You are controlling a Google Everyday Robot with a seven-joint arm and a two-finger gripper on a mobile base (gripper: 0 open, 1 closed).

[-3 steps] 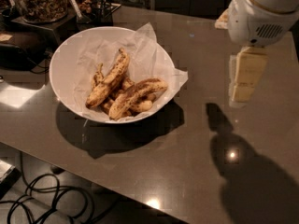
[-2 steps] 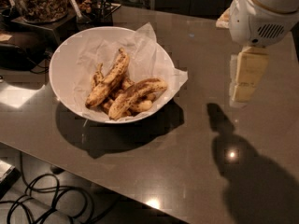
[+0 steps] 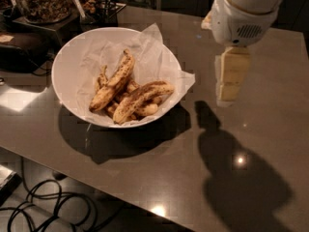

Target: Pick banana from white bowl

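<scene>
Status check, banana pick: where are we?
Pincer hangs over the table, outside the white bowl, on its right in view. Banana in the bowl, untouched, second banana alongside. Nothing between them.

The robot's white arm (image 3: 244, 11) shows at the top right corner. Its round, fat end points down. Under it hangs the pale yellow claw (image 3: 226, 95). It points straight down, up in the air on the right side. The claw is empty.

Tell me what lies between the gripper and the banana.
Camera view: the white bowl's rim, crumpled paper poking over it, then bare table; the gripper hangs beside the bowl.
</scene>
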